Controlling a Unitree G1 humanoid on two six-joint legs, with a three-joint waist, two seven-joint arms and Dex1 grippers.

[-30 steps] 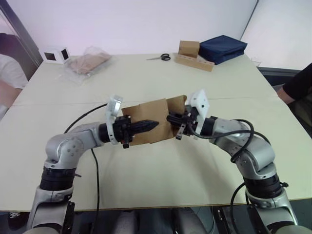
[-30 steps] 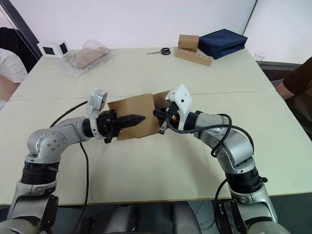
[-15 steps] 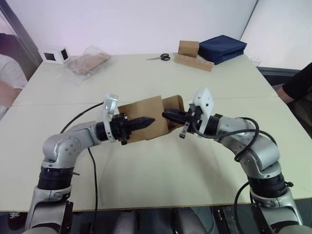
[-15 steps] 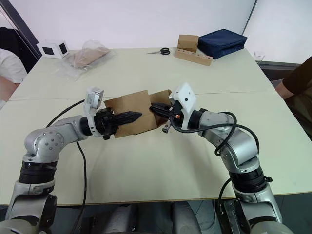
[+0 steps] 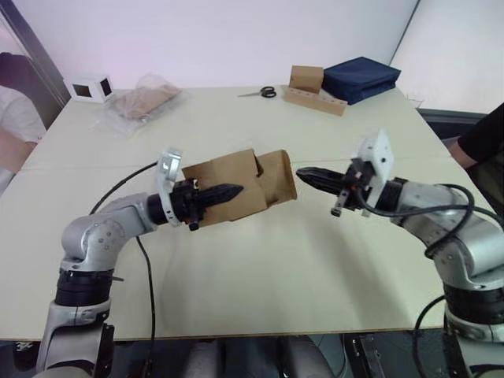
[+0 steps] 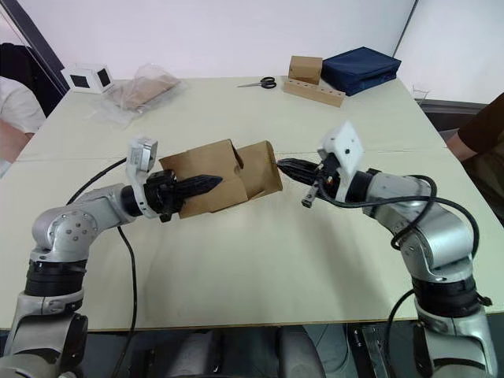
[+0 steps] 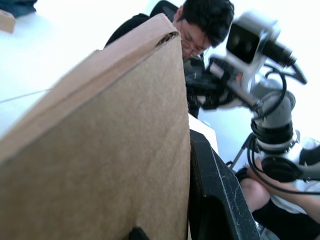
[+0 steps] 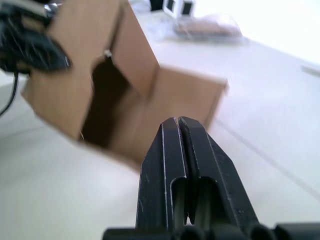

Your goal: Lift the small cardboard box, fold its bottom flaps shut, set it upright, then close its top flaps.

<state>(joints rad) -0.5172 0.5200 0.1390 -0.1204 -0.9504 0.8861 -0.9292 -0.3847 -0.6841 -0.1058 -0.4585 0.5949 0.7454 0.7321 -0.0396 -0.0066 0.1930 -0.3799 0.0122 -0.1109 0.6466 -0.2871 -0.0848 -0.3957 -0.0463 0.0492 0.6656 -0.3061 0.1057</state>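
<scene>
Small cardboard box (image 5: pixel 228 189): held above table (image 5: pixel 260 260), clamped by left gripper (image 5: pixel 228 191). Flaps (image 5: pixel 276 175) splayed. Right gripper (image 5: pixel 303 172): pinched together, clear of it. Risk: single-sided hold may slip under pushing.

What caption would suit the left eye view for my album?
Left claw holds the small cardboard box above the table, flaps open toward the shut right claw.

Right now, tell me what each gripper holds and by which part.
The left gripper holds the small cardboard box by its side wall, off the table. The right gripper, jaws shut, holds nothing.
</scene>
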